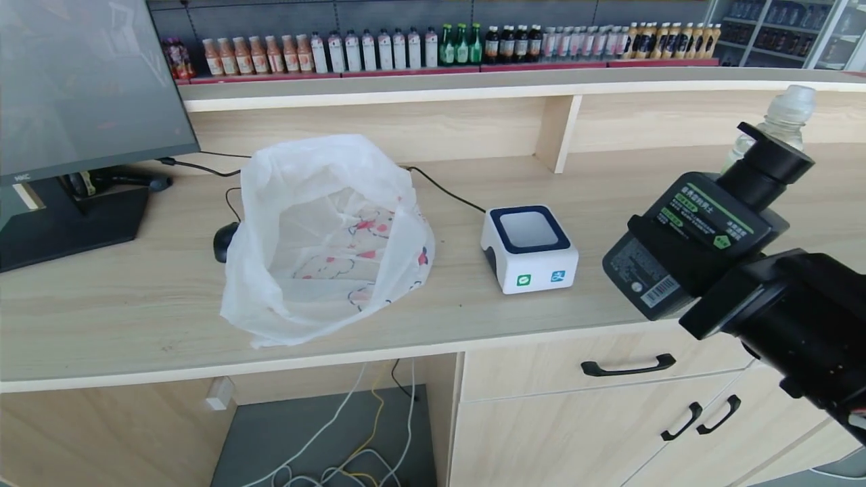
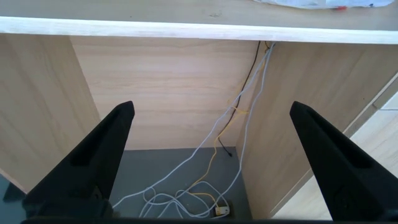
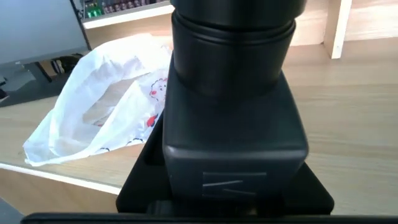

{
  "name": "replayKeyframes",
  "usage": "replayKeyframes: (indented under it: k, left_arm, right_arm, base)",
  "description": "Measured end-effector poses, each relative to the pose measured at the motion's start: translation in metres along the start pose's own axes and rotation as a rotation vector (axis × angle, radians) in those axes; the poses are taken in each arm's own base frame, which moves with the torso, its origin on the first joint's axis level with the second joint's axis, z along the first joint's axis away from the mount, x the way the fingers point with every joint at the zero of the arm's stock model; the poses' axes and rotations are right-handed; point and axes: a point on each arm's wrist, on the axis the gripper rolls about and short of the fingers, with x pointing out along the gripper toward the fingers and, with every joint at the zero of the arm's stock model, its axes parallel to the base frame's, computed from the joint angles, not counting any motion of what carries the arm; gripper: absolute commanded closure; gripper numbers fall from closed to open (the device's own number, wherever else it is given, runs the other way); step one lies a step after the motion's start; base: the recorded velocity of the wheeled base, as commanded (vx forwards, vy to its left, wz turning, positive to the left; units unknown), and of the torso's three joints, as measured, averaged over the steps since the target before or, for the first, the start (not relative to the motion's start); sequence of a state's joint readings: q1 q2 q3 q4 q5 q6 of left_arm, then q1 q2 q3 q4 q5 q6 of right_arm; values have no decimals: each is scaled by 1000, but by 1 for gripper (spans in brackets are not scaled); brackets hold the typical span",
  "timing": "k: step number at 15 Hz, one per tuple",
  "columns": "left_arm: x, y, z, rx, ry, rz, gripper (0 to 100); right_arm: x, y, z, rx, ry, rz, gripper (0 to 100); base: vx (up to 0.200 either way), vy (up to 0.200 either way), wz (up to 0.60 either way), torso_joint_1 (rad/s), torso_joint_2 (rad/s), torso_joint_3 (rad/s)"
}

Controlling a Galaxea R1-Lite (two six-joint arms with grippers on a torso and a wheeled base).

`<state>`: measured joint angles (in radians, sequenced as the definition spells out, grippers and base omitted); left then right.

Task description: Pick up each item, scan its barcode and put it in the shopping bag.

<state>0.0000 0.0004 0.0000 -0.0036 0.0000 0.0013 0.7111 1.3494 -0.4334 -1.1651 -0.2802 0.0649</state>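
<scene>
Holding black bottle (image 1: 703, 233) by counter (image 1: 135, 318) edge, rt of scanner (image 1: 529, 249).

A black bottle (image 1: 703, 233) with green labels and a barcode is held tilted, right of a white scanner (image 1: 529, 249). A white shopping bag (image 1: 298, 169) is stood open left of the scanner.

Head camera looked down over the counter (image 1: 101, 325), shopping bag (image 1: 325, 230) mid-frame. Left wrist camera sat low, facing cables (image 2: 186, 200) under it. Right wrist camera peered close past the black bottle (image 3: 233, 130), sharing that bag with the head view.
</scene>
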Motion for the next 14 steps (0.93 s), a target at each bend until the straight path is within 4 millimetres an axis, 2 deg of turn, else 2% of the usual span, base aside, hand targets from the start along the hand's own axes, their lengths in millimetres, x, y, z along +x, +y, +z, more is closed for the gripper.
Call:
replayKeyframes:
  k: [4,7,11,14]
  left_arm:
    - [0,0,0,1,-1,0,0]
    - [0,0,0,2,0,0,0]
    - [0,0,0,1,0,0,0]
    - [0,0,0,2,0,0,0]
  right_arm:
    - [1,0,-3,-87,13,46,100]
    - [14,-2,2,-166,-16,108,100]
    - [27,-9,-1,-509,-41,282,100]
    - [54,-8,18,-746,-159,286,100]
  base:
    - [0,0,0,0,0,0]
    - [0,0,0,0,0,0]
    - [0,0,0,0,0,0]
    - [0,0,0,0,0,0]
